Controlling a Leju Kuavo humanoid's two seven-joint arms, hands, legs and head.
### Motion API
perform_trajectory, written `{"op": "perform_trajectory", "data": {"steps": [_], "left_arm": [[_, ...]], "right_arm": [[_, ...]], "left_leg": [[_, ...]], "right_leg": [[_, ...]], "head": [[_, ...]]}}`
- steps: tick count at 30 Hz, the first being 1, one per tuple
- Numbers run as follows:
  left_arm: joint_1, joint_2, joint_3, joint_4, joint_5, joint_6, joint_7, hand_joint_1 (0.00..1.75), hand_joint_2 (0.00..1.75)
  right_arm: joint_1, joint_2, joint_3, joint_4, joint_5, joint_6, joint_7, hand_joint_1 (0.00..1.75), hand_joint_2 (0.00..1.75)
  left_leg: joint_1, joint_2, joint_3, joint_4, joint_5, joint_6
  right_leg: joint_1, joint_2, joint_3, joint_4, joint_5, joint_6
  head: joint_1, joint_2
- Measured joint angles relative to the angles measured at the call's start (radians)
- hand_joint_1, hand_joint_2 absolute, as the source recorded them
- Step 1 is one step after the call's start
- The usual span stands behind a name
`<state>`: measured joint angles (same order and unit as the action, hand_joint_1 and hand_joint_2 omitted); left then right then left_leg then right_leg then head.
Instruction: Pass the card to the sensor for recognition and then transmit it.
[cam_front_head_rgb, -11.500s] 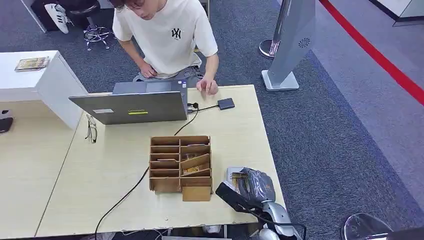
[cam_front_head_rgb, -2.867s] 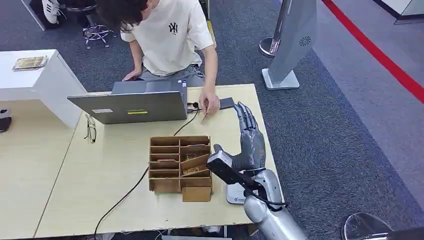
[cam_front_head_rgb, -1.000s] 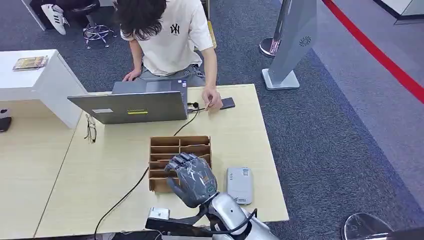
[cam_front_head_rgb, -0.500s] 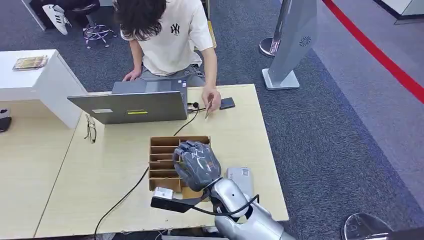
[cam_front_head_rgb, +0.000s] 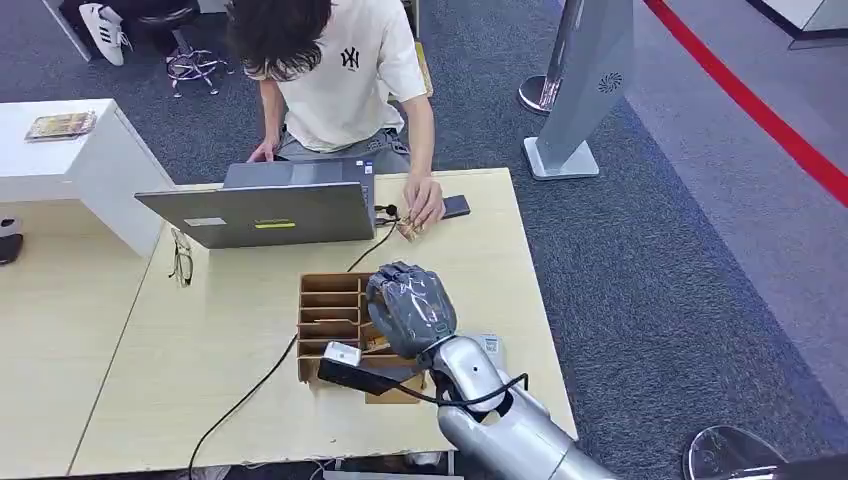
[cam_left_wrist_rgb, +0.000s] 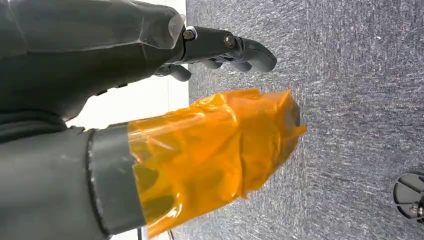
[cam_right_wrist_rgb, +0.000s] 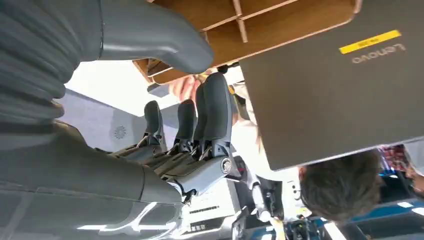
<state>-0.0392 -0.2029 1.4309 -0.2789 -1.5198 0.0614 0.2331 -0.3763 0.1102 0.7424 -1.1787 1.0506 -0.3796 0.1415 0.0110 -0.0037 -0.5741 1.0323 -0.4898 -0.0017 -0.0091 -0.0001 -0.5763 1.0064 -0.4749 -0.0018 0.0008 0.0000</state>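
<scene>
Now we see the wooden table bearing the laptop and the wooden card box, over which our right hand hovers with fingers spread, holding nothing, while the card lies under a person's hand beside the laptop.

Head view high, facing down at table; wrist views close (turned).

We see our right hand at the frame's left, fingers apart and holding nothing, the wooden organizer along the top and the grey laptop at the right.
</scene>
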Motion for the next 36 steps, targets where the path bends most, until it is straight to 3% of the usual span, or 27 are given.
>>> {"op": "perform_trajectory", "data": {"steps": [13, 27, 36], "left_arm": [[0.0, 0.0, 0.0, 0.0, -0.004, -0.008, 0.0, 0.0, 0.0], [0.0, 0.0, 0.0, 0.0, -0.006, -0.01, 0.005, 0.0, 0.0], [0.0, 0.0, 0.0, 0.0, -0.01, -0.016, 0.005, 0.0, 0.0]], "right_arm": [[-0.016, 0.008, -0.016, 0.049, 0.01, 0.015, 0.002, 0.79, 1.75], [-0.033, 0.019, -0.027, 0.085, 0.012, 0.024, 0.002, 0.86, 1.75], [-0.05, 0.019, -0.039, 0.108, 0.01, 0.031, 0.002, 0.99, 1.75]], "left_leg": [[0.0, 0.0, 0.0, 0.0, 0.0, 0.0], [0.0, 0.0, 0.0, 0.0, 0.0, 0.0], [0.0, 0.0, 0.0, 0.0, 0.0, 0.0]], "right_leg": [[0.0, 0.0, 0.0, 0.0, 0.0, 0.0], [0.0, 0.0, 0.0, 0.0, 0.0, 0.0], [0.0, 0.0, 0.0, 0.0, 0.0, 0.0]], "head": [[0.0, 0.0], [0.0, 0.0], [0.0, 0.0]]}}
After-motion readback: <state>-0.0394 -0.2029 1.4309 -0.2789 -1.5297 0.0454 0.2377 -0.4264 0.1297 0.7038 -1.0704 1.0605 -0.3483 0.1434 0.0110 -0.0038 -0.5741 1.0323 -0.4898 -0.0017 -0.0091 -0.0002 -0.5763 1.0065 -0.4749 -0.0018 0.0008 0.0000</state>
